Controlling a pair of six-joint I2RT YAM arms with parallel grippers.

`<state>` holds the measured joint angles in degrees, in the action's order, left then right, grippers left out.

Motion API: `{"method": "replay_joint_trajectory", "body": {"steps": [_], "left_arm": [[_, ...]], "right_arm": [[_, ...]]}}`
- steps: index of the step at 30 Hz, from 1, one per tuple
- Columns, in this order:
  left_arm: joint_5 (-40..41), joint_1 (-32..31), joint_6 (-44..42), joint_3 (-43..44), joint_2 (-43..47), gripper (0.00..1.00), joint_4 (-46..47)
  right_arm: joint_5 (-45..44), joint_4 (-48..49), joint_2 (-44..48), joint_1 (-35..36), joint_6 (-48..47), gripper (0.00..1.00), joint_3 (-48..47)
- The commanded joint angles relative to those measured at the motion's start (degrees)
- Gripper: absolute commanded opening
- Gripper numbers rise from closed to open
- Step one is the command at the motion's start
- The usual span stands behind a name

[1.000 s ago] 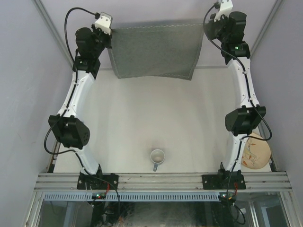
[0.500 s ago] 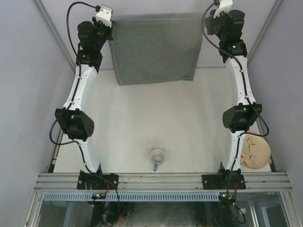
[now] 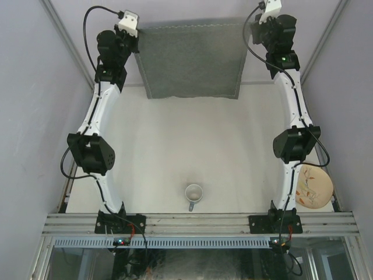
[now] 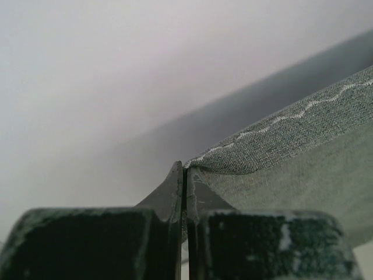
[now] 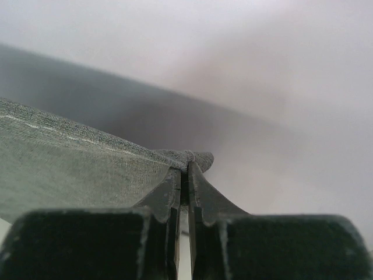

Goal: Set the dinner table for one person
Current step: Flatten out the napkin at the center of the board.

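Observation:
A dark grey stitched cloth (image 3: pixel 192 61) hangs stretched between both grippers above the far end of the dinner table (image 3: pixel 192 146). My left gripper (image 3: pixel 135 36) is shut on its far left corner, seen in the left wrist view (image 4: pixel 185 169) with the cloth (image 4: pixel 291 151) running off to the right. My right gripper (image 3: pixel 252 30) is shut on the far right corner; in the right wrist view (image 5: pixel 185 166) the cloth (image 5: pixel 70 169) runs off to the left. The cloth's lower edge hangs near the table's far edge.
A grey mug (image 3: pixel 193 193) stands upright near the table's front edge, handle toward me. A patterned plate (image 3: pixel 315 185) lies at the front right beside the right arm's base. Slanted frame posts rise at both far corners.
Both arms have stretched farther away and lifted, carrying the cloth toward the far end; its lower edge has drawn back from the table surface.

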<state>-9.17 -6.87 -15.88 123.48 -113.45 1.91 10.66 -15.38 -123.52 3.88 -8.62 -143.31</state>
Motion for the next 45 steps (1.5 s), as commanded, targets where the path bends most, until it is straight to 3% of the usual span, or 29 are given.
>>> {"method": "replay_joint_trajectory", "body": {"steps": [1, 6, 14, 20, 25, 33, 38, 43, 45], "left_arm": [[13.6, 7.7, -0.5, -9.9, 8.7, 0.00, 3.2], [12.9, 8.5, 0.4, -22.9, 17.6, 0.00, -0.3], [9.5, 8.7, -0.6, -40.1, 32.5, 0.00, -10.6], [5.5, 9.2, 0.7, -55.6, 43.7, 0.00, -13.2], [-0.1, 9.2, 0.9, -61.8, 48.5, 0.00, -19.0], [-13.2, 9.2, 0.8, -66.1, 44.4, 0.00, -32.5], [-23.3, 9.2, -4.3, -63.0, 36.8, 0.00, -46.5], [-30.0, 9.2, -9.2, -61.4, 30.0, 0.00, -54.6], [-32.1, 9.2, -11.9, -60.7, 28.1, 0.05, -57.9]], "right_arm": [[-11.5, -0.1, 6.6, -4.5, -3.2, 0.00, 6.3], [-7.3, -0.7, 17.5, -4.8, -5.1, 0.00, 24.3], [0.2, -19.6, 29.3, -4.2, -9.1, 0.00, 36.5], [3.5, -23.2, 41.0, -2.6, -12.5, 0.00, 54.2], [7.9, -29.3, 46.0, -1.7, -14.9, 0.00, 64.0], [15.6, -36.3, 42.1, -2.9, -19.7, 0.00, 72.5], [20.0, -44.8, 37.2, -2.7, -24.4, 0.00, 74.1], [20.4, -47.5, 37.2, -1.6, -28.2, 0.00, 78.2], [20.1, -47.6, 38.3, -0.8, -29.0, 0.00, 80.2]]}}
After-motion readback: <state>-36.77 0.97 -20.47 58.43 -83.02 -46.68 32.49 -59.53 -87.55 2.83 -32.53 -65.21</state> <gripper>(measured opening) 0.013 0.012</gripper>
